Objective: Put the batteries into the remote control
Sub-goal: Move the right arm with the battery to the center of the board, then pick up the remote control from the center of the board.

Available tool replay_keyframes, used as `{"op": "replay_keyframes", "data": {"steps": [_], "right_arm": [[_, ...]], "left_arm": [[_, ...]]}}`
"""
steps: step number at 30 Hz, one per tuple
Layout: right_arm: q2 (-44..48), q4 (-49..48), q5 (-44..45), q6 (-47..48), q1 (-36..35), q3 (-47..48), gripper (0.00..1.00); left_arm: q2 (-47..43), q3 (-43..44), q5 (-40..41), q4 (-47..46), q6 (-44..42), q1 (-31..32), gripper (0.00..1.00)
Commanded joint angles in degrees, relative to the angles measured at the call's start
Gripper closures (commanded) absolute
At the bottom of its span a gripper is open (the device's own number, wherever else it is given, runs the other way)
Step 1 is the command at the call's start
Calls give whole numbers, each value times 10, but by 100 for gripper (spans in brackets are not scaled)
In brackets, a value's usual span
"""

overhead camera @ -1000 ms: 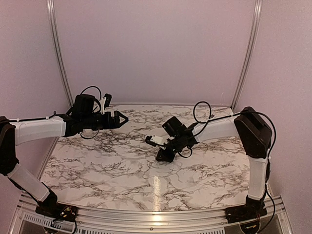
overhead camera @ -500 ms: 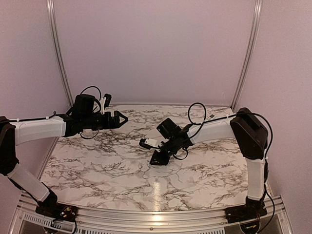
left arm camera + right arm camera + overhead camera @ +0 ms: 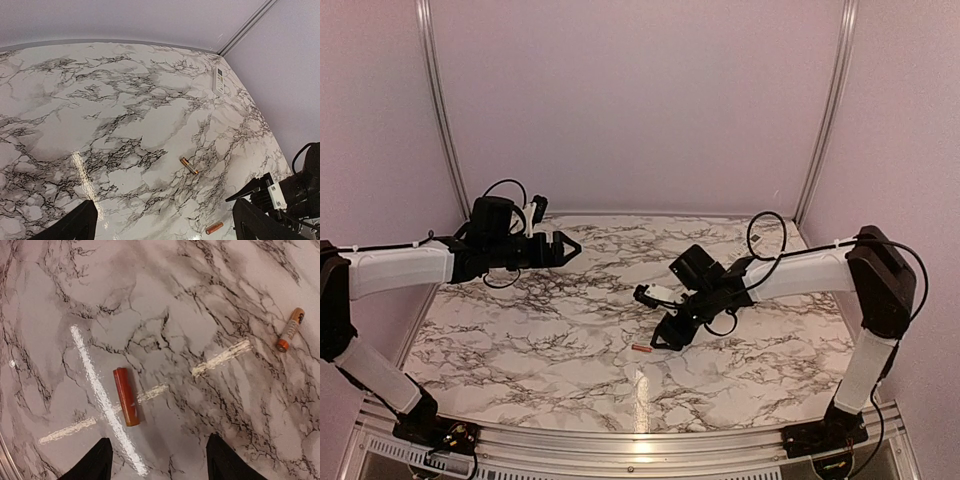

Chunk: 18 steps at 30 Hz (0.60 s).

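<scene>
One orange-brown battery (image 3: 126,396) lies on the marble table just ahead of my right gripper (image 3: 160,462), nearer its left finger. That gripper is open, empty and low over the table. The battery also shows in the top view (image 3: 642,348), left of the right gripper (image 3: 665,335). The second battery (image 3: 290,330) lies further off; in the left wrist view it (image 3: 189,165) lies mid-table. The white remote control (image 3: 218,80) lies far back by the right wall. My left gripper (image 3: 565,247) is open and empty, held high at the back left.
Marble tabletop (image 3: 540,330) with pale walls on three sides and a metal rail along the near edge (image 3: 620,445). The right arm's black cable (image 3: 765,235) loops above the back right area.
My right gripper first shifted left, then moved right and toward the near edge. A battery now shows on the table to its left. The left arm has barely moved.
</scene>
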<state>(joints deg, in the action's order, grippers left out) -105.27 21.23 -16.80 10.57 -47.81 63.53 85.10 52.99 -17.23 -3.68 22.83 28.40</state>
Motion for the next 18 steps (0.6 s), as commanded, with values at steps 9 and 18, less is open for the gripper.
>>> {"op": "replay_keyframes", "data": {"steps": [9, 18], "right_arm": [[187, -108, 56, -13, -5, -85, 11], [92, -60, 141, -5, -149, -89, 16]], "left_arm": [[-62, -49, 38, 5, -35, 1, 1], [-91, -70, 38, 1, -31, 1, 1]]}}
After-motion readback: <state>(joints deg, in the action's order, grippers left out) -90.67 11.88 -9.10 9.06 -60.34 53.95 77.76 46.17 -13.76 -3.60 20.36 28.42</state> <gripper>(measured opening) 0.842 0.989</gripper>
